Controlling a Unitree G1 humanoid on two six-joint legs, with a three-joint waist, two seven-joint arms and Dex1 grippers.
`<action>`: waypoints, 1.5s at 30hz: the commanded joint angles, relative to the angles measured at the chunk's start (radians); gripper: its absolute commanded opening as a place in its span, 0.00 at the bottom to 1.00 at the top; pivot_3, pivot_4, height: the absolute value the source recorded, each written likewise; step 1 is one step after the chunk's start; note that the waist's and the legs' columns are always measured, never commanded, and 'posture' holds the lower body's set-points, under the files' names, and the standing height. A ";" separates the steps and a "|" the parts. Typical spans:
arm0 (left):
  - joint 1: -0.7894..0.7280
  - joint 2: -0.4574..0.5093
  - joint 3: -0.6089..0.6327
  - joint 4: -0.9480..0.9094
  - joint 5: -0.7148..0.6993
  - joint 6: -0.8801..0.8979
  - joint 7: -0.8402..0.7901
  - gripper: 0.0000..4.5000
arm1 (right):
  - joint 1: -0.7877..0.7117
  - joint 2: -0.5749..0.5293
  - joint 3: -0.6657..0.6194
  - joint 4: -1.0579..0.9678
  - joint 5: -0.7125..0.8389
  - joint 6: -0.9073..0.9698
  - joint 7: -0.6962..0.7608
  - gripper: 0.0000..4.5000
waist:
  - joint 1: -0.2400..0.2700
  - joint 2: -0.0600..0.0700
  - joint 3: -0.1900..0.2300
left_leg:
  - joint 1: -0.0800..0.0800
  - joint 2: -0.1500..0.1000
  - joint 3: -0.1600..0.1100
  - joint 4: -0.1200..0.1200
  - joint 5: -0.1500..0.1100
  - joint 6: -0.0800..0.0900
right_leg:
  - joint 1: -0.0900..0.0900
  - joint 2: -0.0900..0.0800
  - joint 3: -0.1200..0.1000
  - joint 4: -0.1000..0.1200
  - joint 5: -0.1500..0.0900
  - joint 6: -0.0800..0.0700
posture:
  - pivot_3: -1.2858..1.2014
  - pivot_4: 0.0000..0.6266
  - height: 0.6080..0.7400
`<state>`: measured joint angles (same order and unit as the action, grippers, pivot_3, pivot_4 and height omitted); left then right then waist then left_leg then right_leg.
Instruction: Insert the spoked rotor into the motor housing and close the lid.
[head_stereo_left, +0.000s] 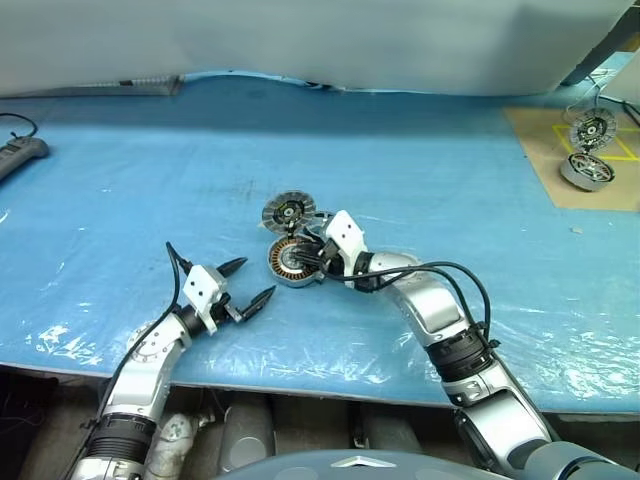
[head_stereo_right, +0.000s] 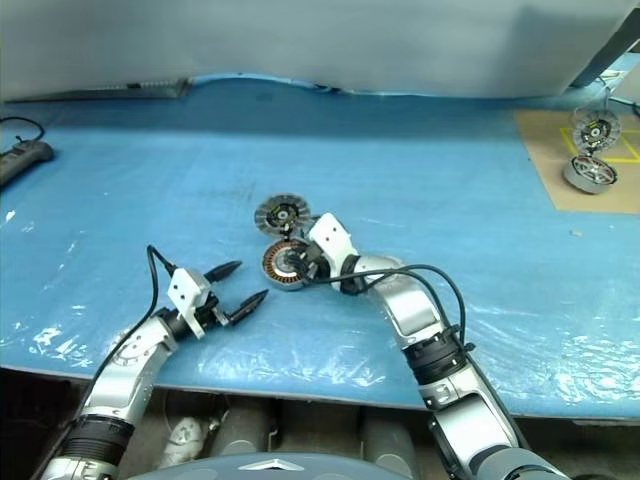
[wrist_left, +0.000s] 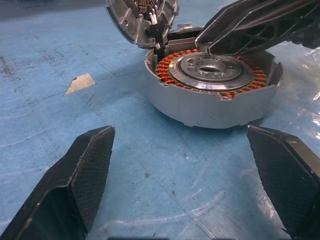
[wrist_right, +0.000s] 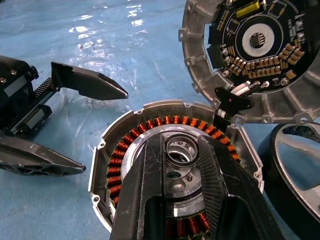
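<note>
- Head view: a blue-covered worktop (head_stereo_left: 420, 180) filled the frame. The housing (head_stereo_left: 287, 268) lay at centre, just left of the middle. Its lid (head_stereo_left: 288, 211) was swung open and stood just above it in the frame.
- The right gripper (head_stereo_left: 308, 256) reached in from the lower right, and its tip was over the housing.
- The left gripper (head_stereo_left: 259, 277) sat at lower left, near the housing but clear of it. Its fingers were spread wide and held nothing.
- A power strip (head_stereo_left: 20, 155) lay at the left edge. A cardboard sheet (head_stereo_left: 560, 130) at upper right carried other motor parts (head_stereo_left: 588, 170).
- Left wrist view: the housing stood between and beyond the spread left fingers. Its copper windings ringed a silver core. The hinged lid was tilted up at its far edge, and the right gripper's fingers hung over its rim.
- Right wrist view: the right fingers stood a narrow gap apart directly above the housing's hub.
- The lid's circuit-board face was turned towards the camera, joined at the housing's edge.
- The rotor (wrist_right: 295, 167) lay on the worktop just beside the housing and was partly cut off by the frame.
- The left gripper showed beyond the housing, with its fingers apart.
</note>
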<state>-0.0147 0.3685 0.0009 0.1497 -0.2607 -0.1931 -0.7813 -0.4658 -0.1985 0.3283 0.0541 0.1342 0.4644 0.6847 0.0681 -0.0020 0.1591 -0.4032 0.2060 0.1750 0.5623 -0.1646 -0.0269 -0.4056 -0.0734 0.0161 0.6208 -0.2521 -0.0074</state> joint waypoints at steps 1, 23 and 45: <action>0.014 0.001 0.003 -0.029 -0.001 -0.022 -0.002 1.00 | -0.009 0.005 0.014 0.006 -0.012 -0.026 0.011 0.13 | 0.000 0.000 0.000 | 0.000 0.000 0.000 0.000 0.000 0.000 | 0.000 0.000 0.000 0.000 0.000 0.000 | 0.52 0.24 1.00; -0.003 0.031 0.010 -0.106 -0.016 0.057 -0.002 1.00 | 0.008 -0.023 -0.037 -0.155 0.047 0.071 0.031 0.42 | 0.002 -0.001 0.000 | 0.001 0.000 0.000 0.001 0.000 0.000 | 0.001 0.000 0.000 0.002 0.000 0.000 | 0.52 0.24 1.00; 0.036 0.019 -0.005 -0.140 -0.004 0.064 0.003 1.00 | -0.012 -0.002 0.025 -0.164 0.017 0.163 -0.043 0.01 | 0.000 -0.001 0.000 | 0.001 0.000 0.000 0.001 0.000 0.000 | 0.001 0.000 0.000 0.002 0.000 0.000 | 0.52 0.24 1.00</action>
<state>0.0154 0.3847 -0.0116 0.0395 -0.2623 -0.1072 -0.7800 -0.4579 -0.2145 0.3485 -0.0967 0.1551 0.6250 0.6475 0.0678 -0.0027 0.1591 -0.4018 0.2058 0.1749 0.5638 -0.1645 -0.0269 -0.4048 -0.0734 0.0164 0.6231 -0.2518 -0.0071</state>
